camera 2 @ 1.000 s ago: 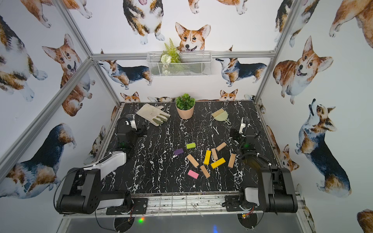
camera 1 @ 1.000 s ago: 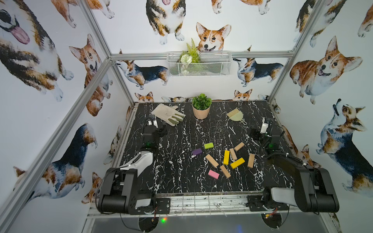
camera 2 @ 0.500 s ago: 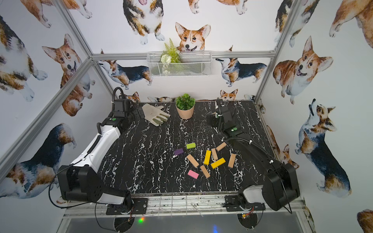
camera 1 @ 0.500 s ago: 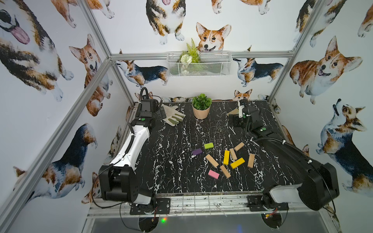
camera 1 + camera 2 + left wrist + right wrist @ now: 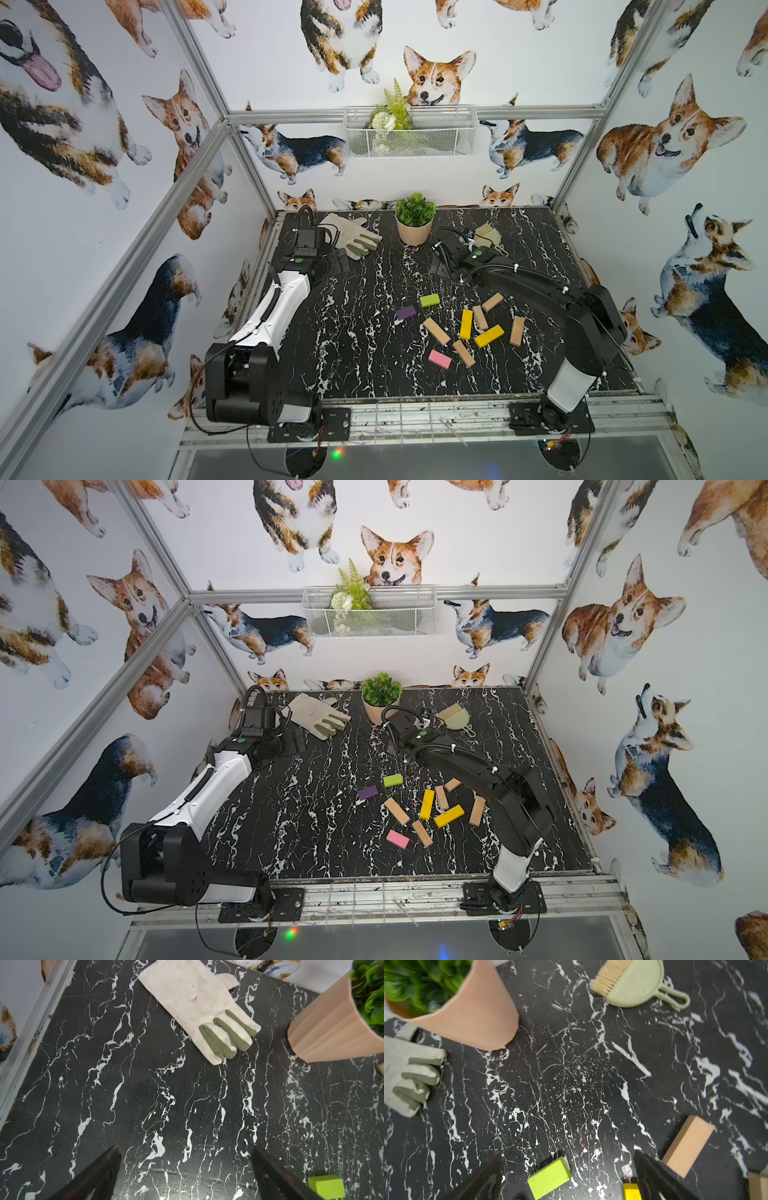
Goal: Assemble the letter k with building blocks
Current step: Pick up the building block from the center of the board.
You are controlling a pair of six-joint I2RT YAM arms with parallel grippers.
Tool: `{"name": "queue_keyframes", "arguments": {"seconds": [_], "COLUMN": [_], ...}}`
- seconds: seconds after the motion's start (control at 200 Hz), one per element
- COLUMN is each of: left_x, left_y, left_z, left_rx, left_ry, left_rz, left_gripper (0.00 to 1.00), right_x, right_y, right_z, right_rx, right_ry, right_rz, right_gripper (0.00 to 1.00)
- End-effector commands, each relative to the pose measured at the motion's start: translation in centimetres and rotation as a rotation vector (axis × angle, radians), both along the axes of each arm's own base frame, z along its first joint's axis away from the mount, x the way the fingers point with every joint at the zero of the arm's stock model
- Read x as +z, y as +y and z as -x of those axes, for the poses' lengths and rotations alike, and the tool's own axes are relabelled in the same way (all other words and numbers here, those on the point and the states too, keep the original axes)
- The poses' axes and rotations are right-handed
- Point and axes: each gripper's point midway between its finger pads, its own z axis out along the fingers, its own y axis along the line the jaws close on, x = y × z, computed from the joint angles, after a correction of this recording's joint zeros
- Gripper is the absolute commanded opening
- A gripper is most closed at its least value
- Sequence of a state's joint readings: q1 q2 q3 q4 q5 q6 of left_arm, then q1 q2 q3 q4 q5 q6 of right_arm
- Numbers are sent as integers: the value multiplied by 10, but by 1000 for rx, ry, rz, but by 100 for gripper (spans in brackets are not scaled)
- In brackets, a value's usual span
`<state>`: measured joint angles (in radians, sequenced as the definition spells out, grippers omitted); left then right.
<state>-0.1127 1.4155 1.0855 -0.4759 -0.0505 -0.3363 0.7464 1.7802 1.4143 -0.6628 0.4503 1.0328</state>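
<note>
Marble table [image 5: 353, 332], blocks [image 5: 466, 324] still scattered; left arm [image 5: 274, 307] and right arm [image 5: 536, 282] had just unfolded, jaws wide open, empty, K unstarted

The counter [image 5: 353, 332] is black with white marble veining. The building blocks on it: a lime green block [image 5: 429, 299], a purple block [image 5: 406, 312], a pink block [image 5: 439, 359], two yellow blocks [image 5: 466, 324] and five plain tan wood blocks [image 5: 436, 331]. The glove [image 5: 351, 237] is cream with olive-green fingers. The pot [image 5: 413, 233] is peach under green leaves. The dustpan [image 5: 633, 985] is sage green and the brush [image 5: 608, 978] beige. The walls [image 5: 291, 62] are white, printed with corgis.
</note>
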Motion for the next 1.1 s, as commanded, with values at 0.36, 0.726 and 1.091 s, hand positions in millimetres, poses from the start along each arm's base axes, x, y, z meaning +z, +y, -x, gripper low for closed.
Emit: {"name": "queue_keyframes", "arguments": {"seconds": [0.36, 0.726, 1.091], "left_x": [-3, -2, -1], "left_y": [0, -4, -4], "left_z": [-6, -6, -7], "left_rx": [19, 6, 6], "left_ry": [-26, -37, -38], "left_rz": [18, 29, 21], "left_gripper": [100, 100, 100], "right_x": [-80, -101, -108], "right_y": [44, 62, 65], "right_z": [50, 49, 43], "right_rx": [-311, -338, -359], "right_ry": [403, 443, 476], "right_rz": [-205, -246, -235], "right_gripper": [66, 66, 65]}}
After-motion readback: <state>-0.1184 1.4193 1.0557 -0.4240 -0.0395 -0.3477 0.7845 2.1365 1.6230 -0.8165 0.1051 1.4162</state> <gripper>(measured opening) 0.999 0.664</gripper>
